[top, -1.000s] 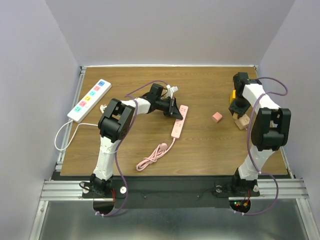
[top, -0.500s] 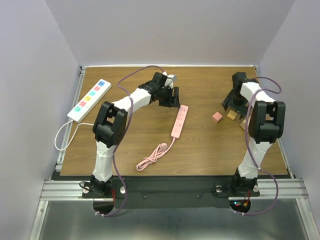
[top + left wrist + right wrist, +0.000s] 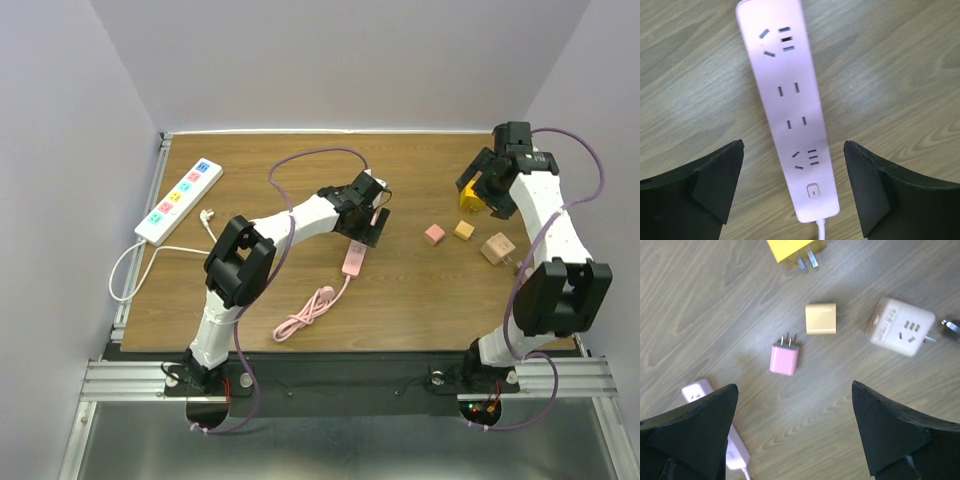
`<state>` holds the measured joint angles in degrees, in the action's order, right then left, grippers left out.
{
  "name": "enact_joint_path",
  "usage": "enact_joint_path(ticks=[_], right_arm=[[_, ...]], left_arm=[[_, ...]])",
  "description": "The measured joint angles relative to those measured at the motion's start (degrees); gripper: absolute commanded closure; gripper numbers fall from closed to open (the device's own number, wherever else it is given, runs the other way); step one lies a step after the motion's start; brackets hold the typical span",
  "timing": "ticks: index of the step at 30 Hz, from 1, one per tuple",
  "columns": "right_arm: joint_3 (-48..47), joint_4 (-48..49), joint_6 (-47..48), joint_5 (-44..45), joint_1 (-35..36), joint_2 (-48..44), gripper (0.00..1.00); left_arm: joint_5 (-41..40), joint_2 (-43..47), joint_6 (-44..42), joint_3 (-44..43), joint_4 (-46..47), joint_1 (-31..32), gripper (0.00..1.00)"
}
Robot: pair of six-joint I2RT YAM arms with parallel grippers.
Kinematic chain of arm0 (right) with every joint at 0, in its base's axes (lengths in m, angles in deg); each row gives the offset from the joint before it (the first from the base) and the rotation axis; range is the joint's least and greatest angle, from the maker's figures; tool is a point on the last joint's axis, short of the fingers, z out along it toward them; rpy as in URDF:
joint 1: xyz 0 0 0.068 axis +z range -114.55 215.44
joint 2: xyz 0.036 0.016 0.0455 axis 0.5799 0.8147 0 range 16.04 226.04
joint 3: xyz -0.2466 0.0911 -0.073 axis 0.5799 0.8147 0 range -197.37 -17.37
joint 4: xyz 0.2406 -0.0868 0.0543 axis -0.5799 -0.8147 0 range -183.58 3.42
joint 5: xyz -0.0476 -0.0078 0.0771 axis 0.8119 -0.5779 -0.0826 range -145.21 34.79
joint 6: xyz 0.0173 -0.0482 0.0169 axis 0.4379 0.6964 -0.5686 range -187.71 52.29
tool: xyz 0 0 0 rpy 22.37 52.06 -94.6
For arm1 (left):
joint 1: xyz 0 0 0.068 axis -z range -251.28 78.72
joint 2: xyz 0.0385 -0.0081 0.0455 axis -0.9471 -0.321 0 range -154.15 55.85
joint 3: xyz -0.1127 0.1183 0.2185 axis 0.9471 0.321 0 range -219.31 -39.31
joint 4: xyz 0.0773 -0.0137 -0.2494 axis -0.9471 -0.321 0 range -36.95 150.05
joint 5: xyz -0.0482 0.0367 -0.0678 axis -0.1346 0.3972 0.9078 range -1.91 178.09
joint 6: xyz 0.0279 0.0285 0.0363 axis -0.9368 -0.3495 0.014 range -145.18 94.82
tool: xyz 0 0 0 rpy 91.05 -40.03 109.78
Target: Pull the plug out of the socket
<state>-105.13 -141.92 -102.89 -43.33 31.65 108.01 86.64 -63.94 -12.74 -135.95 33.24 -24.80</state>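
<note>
The socket, a long white strip with coloured outlet faces, lies at the table's far left with nothing standing in its outlets. A small white plug on its thin cord lies loose beside it. My left gripper hangs open over a pink power strip, whose outlets are bare; its fingers straddle the strip's switch end without touching it. My right gripper is open at the far right, above bare wood with nothing between its fingers.
Loose adapters lie near the right gripper: a yellow one, an orange one, a pink one and a beige cube socket. The pink strip's cord is coiled at the front centre. A metal rail edges the table's left side.
Both grippers have gone from shut to open. The left one turned above the pink strip. The right one left the orange adapter on the table and drew back.
</note>
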Motion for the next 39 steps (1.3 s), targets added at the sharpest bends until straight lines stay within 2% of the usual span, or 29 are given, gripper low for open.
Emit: enact_joint_path(ticks=[5,8,16,18,19,20,22,23,24,33,36,39], right_arm=[[0.8,-3.5,-0.2,-1.0,0.0,-7.5,0.0],[1.3,-5.0,-0.1,-1.8,0.0,-10.6,0.0],[1.4,-6.6,1.7,-5.6,0.0,-12.0,0.0],[1.5,-6.8,2.3,-6.6,0.0,-12.0,0.0],[1.6,-6.8,2.5,-7.3,0.0,-12.0,0.0],[1.7,-6.8,2.6,-8.0,0.0,-12.0,0.0],[2.3,-6.7,2.6,-9.6,0.0,-12.0,0.0],[2.8,-6.8,2.6,-10.6,0.0,-12.0,0.0],[3.1,-6.7,2.6,-11.2,0.1,-12.0,0.0],[7.2,-5.7,2.6,-15.4,1.2,-13.5,0.0],[8.8,-5.1,2.6,-16.8,1.5,-14.5,0.0],[10.6,-4.5,2.6,-17.8,1.8,-15.6,0.0]], left_arm=[[-4.2,-1.7,0.5,0.0,-0.3,-0.1,0.09],[-3.7,-2.4,1.6,0.0,0.6,0.0,0.12],[-5.6,-5.2,4.0,0.3,2.2,3.5,0.13],[-5.9,-5.2,4.7,0.3,2.3,4.2,0.19],[-6.0,-5.2,5.0,0.2,2.3,4.4,0.24],[-6.0,-5.5,5.3,-0.2,1.9,4.6,0.4],[-6.5,-7.0,6.0,-2.3,0.7,4.8,0.66],[-6.3,-7.5,6.0,-3.3,0.4,4.8,0.97],[-6.4,-8.0,6.3,-4.0,0.3,4.8,1.0],[-9.0,-5.4,8.3,1.2,3.5,3.0,1.0],[-8.6,-2.8,8.9,5.0,4.0,-3.6,1.0],[-8.3,-0.8,9.8,7.1,2.8,-15.5,1.0]])
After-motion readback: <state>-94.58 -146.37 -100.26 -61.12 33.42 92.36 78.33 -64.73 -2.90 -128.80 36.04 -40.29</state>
